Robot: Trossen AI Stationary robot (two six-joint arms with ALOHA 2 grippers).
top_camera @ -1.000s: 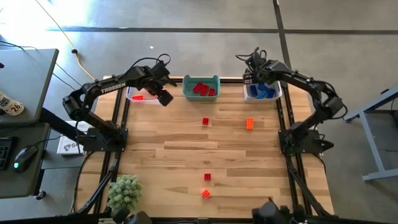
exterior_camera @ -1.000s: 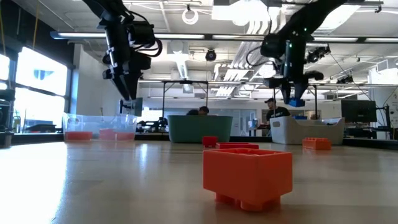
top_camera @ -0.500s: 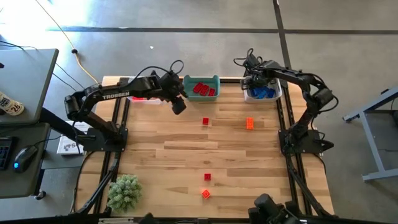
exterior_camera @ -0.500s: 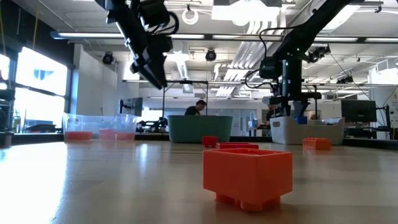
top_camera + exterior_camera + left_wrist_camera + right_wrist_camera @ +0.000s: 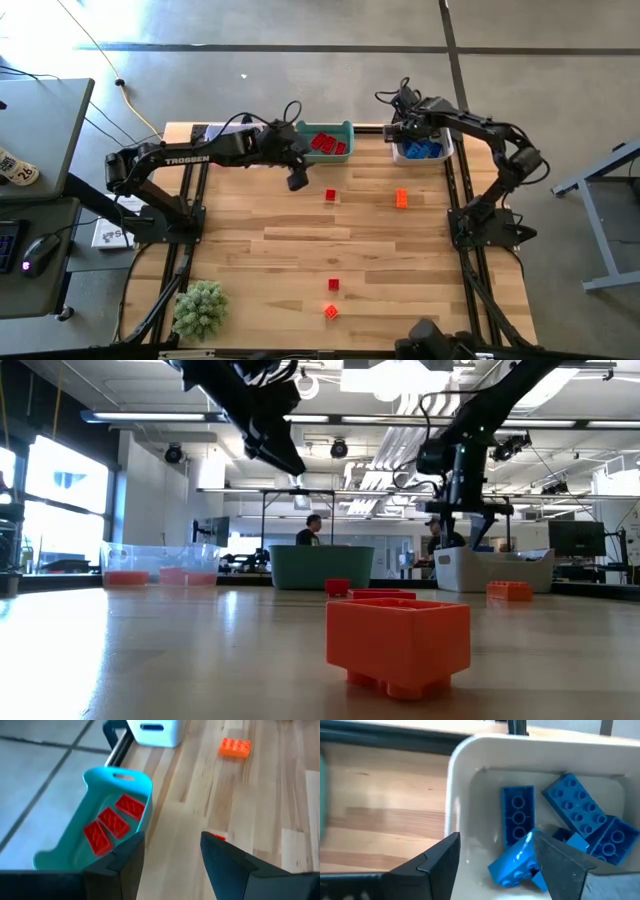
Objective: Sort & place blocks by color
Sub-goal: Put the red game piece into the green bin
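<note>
left gripper [image 5: 297, 181] part open, empty, over table between teal bin [image 5: 324, 128] and red block [image 5: 331, 196]; right gripper [image 5: 496, 854] part open over white bin [image 5: 465, 780], blue blocks [image 5: 518, 814] inside; orange block [image 5: 401, 198] on table

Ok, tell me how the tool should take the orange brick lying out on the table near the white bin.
Come straight down on the orange brick from above. It lies flat, studs up, clear of the small red block, and its long axis runs toward the white bin. Probably best to close the fingers across its two long sides, at mid-length.
</note>
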